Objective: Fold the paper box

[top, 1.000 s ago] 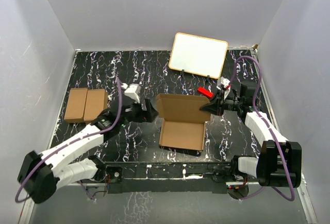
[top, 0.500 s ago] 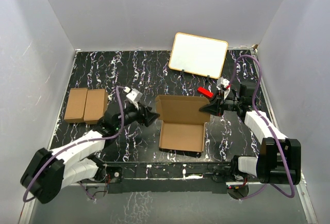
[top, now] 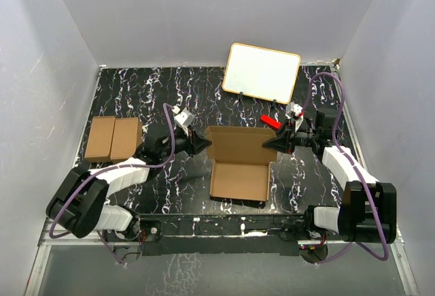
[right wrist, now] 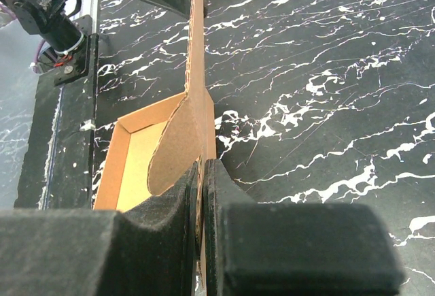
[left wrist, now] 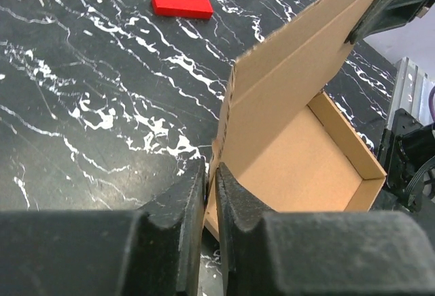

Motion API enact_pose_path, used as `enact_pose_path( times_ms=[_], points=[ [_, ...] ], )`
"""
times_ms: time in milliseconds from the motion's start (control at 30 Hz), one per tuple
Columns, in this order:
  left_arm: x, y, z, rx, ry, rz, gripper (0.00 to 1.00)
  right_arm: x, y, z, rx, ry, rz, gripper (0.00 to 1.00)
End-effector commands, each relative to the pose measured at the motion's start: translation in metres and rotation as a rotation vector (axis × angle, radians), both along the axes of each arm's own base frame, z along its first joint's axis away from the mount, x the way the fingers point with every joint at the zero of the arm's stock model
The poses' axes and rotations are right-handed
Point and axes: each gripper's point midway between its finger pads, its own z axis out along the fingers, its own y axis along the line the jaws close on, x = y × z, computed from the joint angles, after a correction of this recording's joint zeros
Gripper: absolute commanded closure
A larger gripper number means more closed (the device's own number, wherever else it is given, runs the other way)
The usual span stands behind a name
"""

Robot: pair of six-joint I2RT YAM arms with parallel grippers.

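- Far left on the desk (top: 136, 99), the twin cartons (top: 113, 138) are sitting side by side, well apart from the action (no part in this job, as far as I can judge).
- Moving in, the left end effector (left wrist: 211, 177) is reaching low across the desk. Its jaws are nearly pressed together and are pinching the left edge of the raised lid, about midway up.
- Centre stage, the paper box (top: 238, 167) is lying on the desk with its shallow tray formed on the near side. Its lid is standing up along the far side.
- I'm reading it as light, thin cardboard: stiff across the panels, hinging readily at the creases, and quick to crumple or skid if pushed hard.
- The lid edges and side flaps, close to the creases, are looking like the sensible places to take hold.
- On the right, the right end effector (right wrist: 202, 173) is clamping narrowly on the lid's rounded side flap, with the cardboard sandwiched between its jaws.
- Just beyond it, a red block (top: 270, 122) is resting on the desk, apart from the box.
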Motion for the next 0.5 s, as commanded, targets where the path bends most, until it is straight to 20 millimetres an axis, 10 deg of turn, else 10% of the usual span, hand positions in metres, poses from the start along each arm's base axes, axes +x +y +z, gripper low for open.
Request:
enact_pose_path(
  times_ms=[0, 200, 467],
  points=[
    [0.005, -0.014, 0.03, -0.056, -0.094, -0.087, 0.93, 0.002, 0.003, 0.019, 0.02, -0.117, 0.052, 0.92],
    [0.007, -0.01, 0.033, -0.041, -0.141, -0.077, 1.0, 0.003, 0.002, 0.019, 0.018, -0.118, 0.049, 0.88],
    [0.017, 0.027, 0.041, 0.041, -0.218, 0.102, 1.0, 0.016, -0.013, 0.029, 0.008, -0.114, -0.017, 0.37]
  ],
)
